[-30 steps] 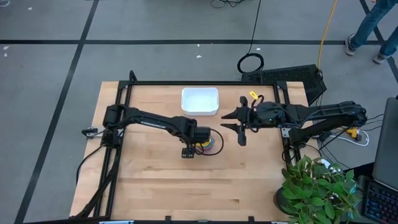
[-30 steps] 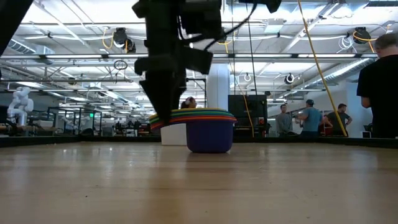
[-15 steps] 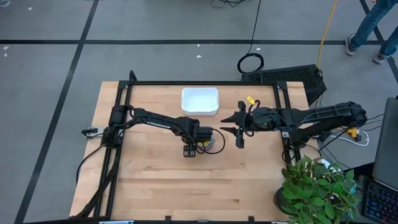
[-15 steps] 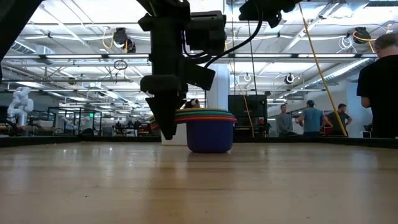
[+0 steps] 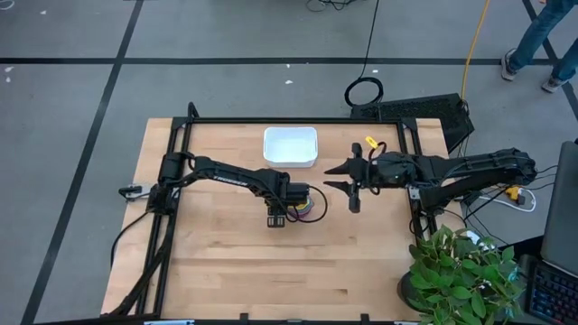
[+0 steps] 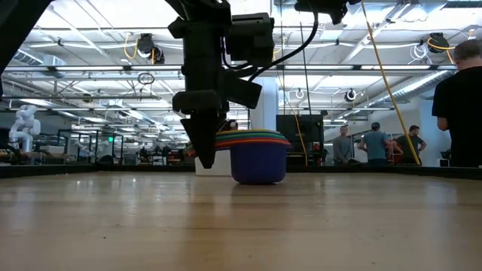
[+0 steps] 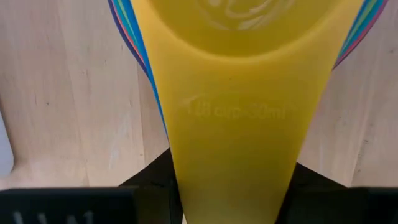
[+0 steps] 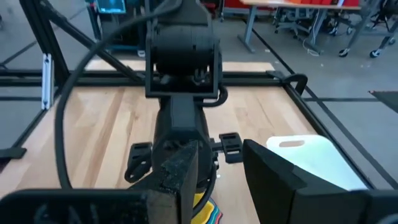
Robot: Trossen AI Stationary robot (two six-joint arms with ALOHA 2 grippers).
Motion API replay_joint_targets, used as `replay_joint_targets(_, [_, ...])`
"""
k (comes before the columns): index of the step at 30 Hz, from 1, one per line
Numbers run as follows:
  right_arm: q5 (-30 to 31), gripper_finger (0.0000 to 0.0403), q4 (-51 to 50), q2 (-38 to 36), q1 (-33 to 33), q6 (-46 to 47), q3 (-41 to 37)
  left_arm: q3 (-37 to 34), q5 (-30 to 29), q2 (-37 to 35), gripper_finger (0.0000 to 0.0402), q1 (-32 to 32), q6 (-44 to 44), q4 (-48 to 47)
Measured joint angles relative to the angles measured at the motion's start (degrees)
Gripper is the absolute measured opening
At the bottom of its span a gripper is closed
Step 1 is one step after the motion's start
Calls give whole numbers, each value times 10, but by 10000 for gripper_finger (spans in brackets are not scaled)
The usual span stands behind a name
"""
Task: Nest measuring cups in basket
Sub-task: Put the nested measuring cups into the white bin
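Note:
The measuring cups [image 5: 310, 204] sit nested in one stack on the wood at mid table, dark blue cup lowest [image 6: 258, 162], yellow on top. Their handles point toward the table's left. My left gripper [image 5: 287, 209] points down at those handles [image 6: 202, 144], and its fingers flank the yellow handle [image 7: 236, 143]. The white basket [image 5: 267, 146] stands behind the stack toward the far edge, with nothing in it. My right gripper [image 5: 351, 186] hovers open to the right of the stack, above the table, touching nothing. My left gripper pinches the stacked handles between its two fingers [image 7: 149, 183], one on each long edge of the yellow handle [image 7: 180, 168]. The fingers come from above, pointing down, across the handles. The stack stands upright with its bottom on the table.
Black frame rails [image 5: 298, 120] run along the table's far edge and sides. A potted plant [image 5: 461, 271] stands at the near right corner. People stand in the room beyond the far edge [image 6: 374, 143]. Bare wood lies toward the near edge.
My left gripper has come down beside the stack until its fingertips are level with the cups' handles. The stack has been nudged a little toward the table's right edge, staying upright on the table.

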Motion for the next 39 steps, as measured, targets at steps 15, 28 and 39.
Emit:
replay_joint_targets(15, [0,118,-11,-89,0,-2,0,0,4,-67,137,12,25,-9])
replay_joint_targets(28, [0,118,-19,-88,0,2,0,0,-19,-127,137,61,67,-9])
replay_joint_targets(39, [0,118,-20,-86,0,2,0,0,-25,-131,136,189,192,42])
